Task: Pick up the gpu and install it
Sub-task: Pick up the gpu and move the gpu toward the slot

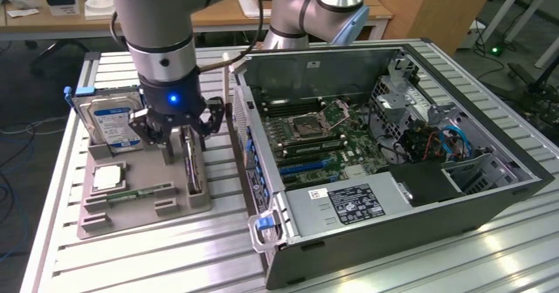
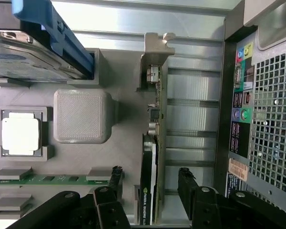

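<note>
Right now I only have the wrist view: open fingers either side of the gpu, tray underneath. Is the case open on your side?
Observer: Yes. In the exterior view the case lies on its side with the panel off and the motherboard exposed.
Operator: Any card in the slots?
Observer: I see no card standing in the blue slots.
Operator: Anything else close to the arm?
Observer: A second arm stands behind the case, well away from the gripper, which hangs open over the gpu.
</note>
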Motion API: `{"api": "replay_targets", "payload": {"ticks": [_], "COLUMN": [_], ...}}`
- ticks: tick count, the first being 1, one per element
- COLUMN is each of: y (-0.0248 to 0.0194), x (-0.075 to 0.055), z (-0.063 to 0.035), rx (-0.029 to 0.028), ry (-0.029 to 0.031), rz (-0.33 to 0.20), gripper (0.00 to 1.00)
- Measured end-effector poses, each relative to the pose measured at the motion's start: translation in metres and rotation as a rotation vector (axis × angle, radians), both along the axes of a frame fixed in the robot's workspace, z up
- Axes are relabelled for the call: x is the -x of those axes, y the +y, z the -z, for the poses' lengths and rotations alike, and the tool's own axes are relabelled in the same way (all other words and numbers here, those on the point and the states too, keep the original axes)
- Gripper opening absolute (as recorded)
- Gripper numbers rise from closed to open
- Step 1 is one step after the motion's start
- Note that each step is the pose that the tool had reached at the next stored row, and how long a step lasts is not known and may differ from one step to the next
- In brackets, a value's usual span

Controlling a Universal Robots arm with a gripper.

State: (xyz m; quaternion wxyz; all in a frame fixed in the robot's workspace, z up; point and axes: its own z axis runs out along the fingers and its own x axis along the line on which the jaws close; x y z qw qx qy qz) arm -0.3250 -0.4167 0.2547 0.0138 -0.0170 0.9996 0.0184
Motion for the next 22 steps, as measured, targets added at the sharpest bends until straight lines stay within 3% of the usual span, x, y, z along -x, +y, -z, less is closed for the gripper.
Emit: {"api": "replay_targets", "payload": {"ticks": [8, 14, 22], "y": [0.0002, 0.0065, 0.0077], "x": [0.000, 0.000, 0.000], "z": [0.0145, 0.0255, 0.0400], "rx": [0.0000, 0.0000, 0.0000], "ry": [-0.0003, -0.0003, -0.0003], "rz": [0.002, 0.005, 0.009], "gripper": [0.59, 0.59, 0.59]}}
